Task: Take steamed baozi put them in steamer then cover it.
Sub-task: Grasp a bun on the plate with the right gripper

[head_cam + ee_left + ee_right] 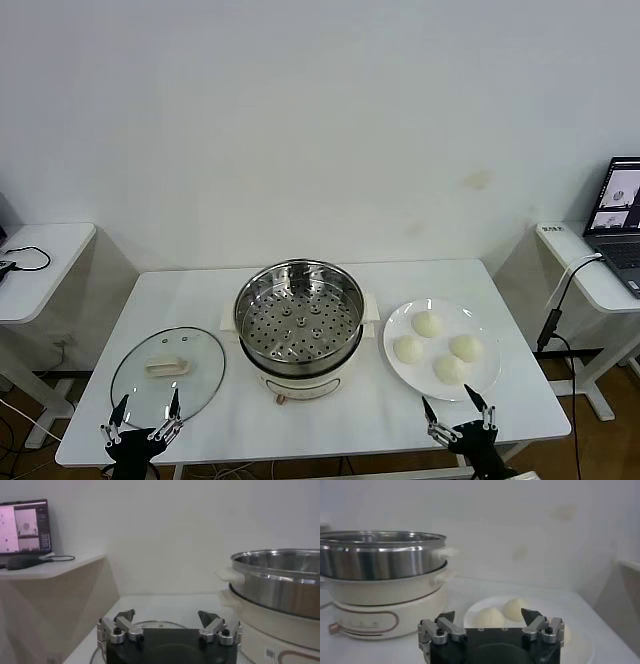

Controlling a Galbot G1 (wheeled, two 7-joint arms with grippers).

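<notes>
Baozi (438, 347) on plate (483, 385); steamer (299, 312) uncovered; left gripper (146, 408), right gripper (456, 404) both spread, empty.

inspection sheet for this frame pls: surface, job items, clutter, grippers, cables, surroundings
Surface: white table, bare between the items.
Job's things: steamer at centre, basket empty, uncovered; cover flat on the table to its left; four baozi on a white plate to its right.
Clutter: nothing seen.
Grippers: left gripper open at the near edge by the cover; right gripper open at the near edge by the plate; both hold nothing.
Cables: black cable on the left side table; cables hang off the right side table.
Surroundings: white wall; laptop on the right side table.
</notes>
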